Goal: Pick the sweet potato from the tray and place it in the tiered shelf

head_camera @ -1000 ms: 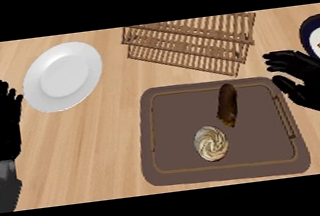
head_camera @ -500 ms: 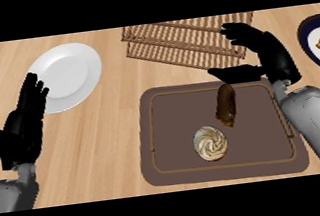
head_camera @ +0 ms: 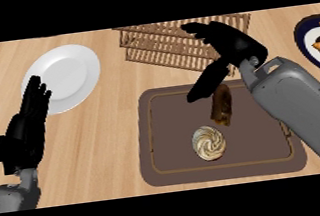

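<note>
Nearest, the left hand [head_camera: 23, 131] rests open at the view's left edge, fingers straight and holding nothing, kept out of the way. On the tabletop [head_camera: 114, 135] the brown tray [head_camera: 171, 164] carries a swirled pastry [head_camera: 209, 143] and, just beyond it, the sweet potato [head_camera: 223, 106], lying on its side. The right hand [head_camera: 224, 51] hangs above the potato's far end, fingers spread and empty, thumb angled down toward it, apparently lining up a grasp. Farther back lies the tiered shelf [head_camera: 163, 44], the destination.
</note>
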Controlling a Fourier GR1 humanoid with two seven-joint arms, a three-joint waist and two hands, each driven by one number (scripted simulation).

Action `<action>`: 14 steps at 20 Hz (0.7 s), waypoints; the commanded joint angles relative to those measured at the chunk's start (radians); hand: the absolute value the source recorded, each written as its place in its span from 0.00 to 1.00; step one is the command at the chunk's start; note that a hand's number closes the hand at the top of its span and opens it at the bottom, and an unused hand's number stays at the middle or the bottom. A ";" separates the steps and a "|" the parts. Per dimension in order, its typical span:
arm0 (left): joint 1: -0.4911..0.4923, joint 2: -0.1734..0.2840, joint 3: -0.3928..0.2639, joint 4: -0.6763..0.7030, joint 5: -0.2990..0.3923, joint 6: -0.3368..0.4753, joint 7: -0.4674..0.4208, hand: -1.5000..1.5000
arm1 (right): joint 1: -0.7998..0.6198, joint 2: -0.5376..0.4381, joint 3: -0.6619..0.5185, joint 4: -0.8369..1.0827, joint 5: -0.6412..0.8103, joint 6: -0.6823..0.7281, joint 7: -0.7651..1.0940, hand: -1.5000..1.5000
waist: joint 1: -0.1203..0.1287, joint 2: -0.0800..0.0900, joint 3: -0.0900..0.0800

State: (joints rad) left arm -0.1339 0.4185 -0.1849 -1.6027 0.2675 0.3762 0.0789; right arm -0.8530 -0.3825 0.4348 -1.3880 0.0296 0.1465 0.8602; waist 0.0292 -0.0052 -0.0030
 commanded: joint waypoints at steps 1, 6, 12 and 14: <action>0.008 -0.016 -0.022 0.006 -0.013 -0.004 -0.008 0.50 | -0.145 0.023 0.135 0.050 0.029 0.176 0.178 0.00 | 0.013 0.004 -0.002; -0.036 -0.004 0.006 -0.003 -0.004 0.002 0.032 0.50 | -0.247 0.049 0.268 0.148 0.074 0.336 0.283 0.00 | 0.008 0.005 -0.001; 0.008 -0.031 -0.010 0.011 -0.030 0.011 -0.006 0.50 | -0.269 0.178 0.362 0.317 0.116 0.318 0.351 0.00 | -0.006 0.008 0.000; 0.044 -0.001 0.019 -0.020 -0.018 -0.011 -0.014 0.50 | -0.296 0.198 0.359 0.350 0.118 0.336 0.348 0.00 | -0.004 0.004 0.001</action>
State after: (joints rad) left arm -0.1245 0.4062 -0.1851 -1.6159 0.2490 0.3785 0.0871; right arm -1.1149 -0.2504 0.7570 -1.1078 0.1283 0.3958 1.0509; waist 0.0307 -0.0006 -0.0028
